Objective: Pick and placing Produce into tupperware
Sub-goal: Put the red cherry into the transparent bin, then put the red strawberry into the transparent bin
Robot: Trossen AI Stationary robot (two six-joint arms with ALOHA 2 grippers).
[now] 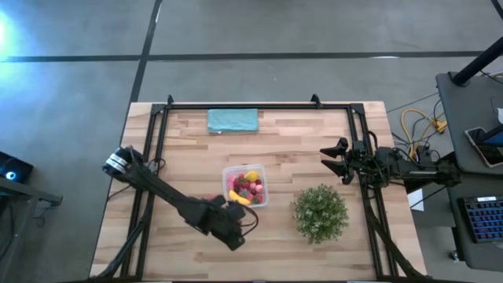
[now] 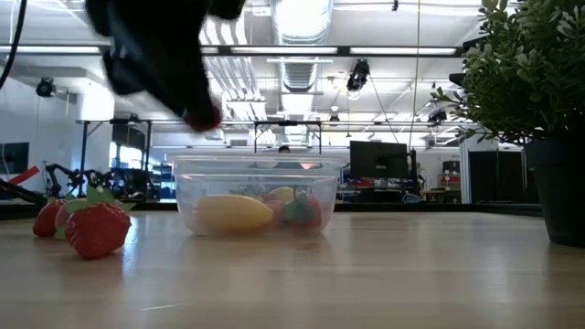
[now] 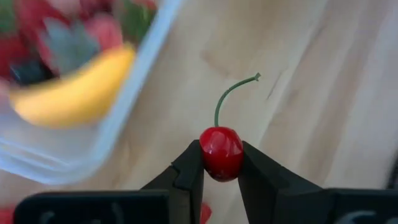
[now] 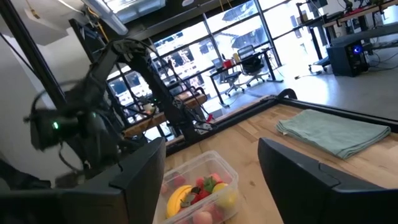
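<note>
The clear square tupperware (image 1: 245, 186) stands mid-table and holds a yellow banana (image 1: 240, 200), red and pink fruits and a small yellow piece; it also shows in the low view (image 2: 251, 196) and the right wrist view (image 4: 199, 186). My left gripper (image 3: 221, 158) hovers by the container's near left corner (image 1: 229, 224), shut on a red cherry (image 3: 221, 149) with a green stem. Three strawberries (image 2: 96, 228) lie on the table left of the container. My right gripper (image 1: 336, 159) waits open at the table's right side. My left gripper pinches the cherry's round red body (image 3: 221, 163) between its two fingertips (image 3: 189, 165), one on each side. The fingers point down from above. The cherry is lifted clear of the table, and its green stem (image 3: 230, 93) sticks out free beyond the fingers.
A bushy green potted plant (image 1: 321, 212) stands right of the container, toward the near edge. A folded teal cloth (image 1: 233, 120) lies by the far edge. A black frame (image 1: 236, 104) runs along the far and side edges of the wooden table.
</note>
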